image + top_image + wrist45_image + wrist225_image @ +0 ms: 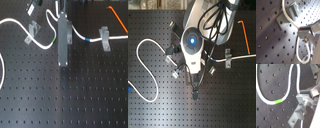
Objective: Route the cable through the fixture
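The white cable [15, 22] loops in from the first exterior view's left. Its green band [52, 39] lies just left of my gripper [63, 34] and its blue band [87, 38] just right of it. Past the blue band the cable runs to a grey fixture [105, 36] and on to the right edge. Another fixture [33, 28] stands left of the gripper, beside the cable. In the first wrist view the gripper [307, 31] looks shut on the cable [287, 17], near a fixture [291, 12]. The second wrist view shows the green band [278, 101] and the gripper [307, 96].
An orange hex key lies at the back right of the black perforated board [75, 100]; it also shows in the second exterior view [247, 35]. There the arm [192, 42] covers the middle, with small fixtures [175, 72] around it and the cable's loop [148, 45] at the left.
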